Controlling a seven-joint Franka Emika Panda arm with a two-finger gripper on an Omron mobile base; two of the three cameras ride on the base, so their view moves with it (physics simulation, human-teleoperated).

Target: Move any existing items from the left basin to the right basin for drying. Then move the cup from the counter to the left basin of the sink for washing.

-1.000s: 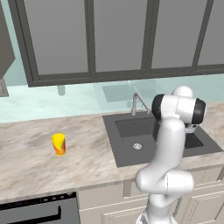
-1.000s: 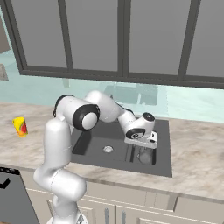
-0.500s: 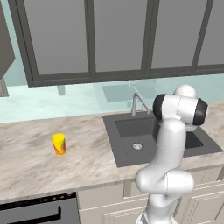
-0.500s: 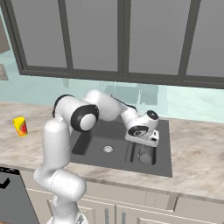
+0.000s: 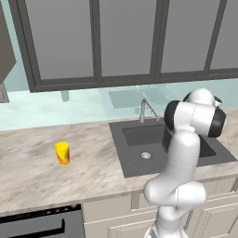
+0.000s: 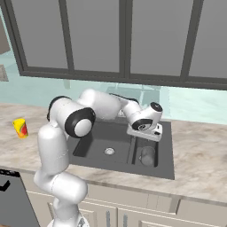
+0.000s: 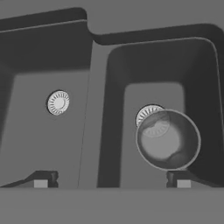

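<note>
The first part of the task is judged complete. The small dark grey cylinder [image 7: 168,140] is seen standing upright in the right basin [image 6: 153,146], directly beneath the claw [image 7: 111,179], partly covering that compartment's drain. The claw is spread wide, its tips apart on either side, and nothing is held between them. The left basin [image 6: 95,144], beside the claw across the divider of the sink [image 5: 125,162], is seen to contain nothing but its round silver drain [image 7: 58,102].

The second part is not yet begun. The yellow cup [image 5: 62,153] is found upright on the bench [image 5: 37,176], well apart from the claw, beyond the left basin.

No brands, labels or legible writing are observed on any item.
</note>
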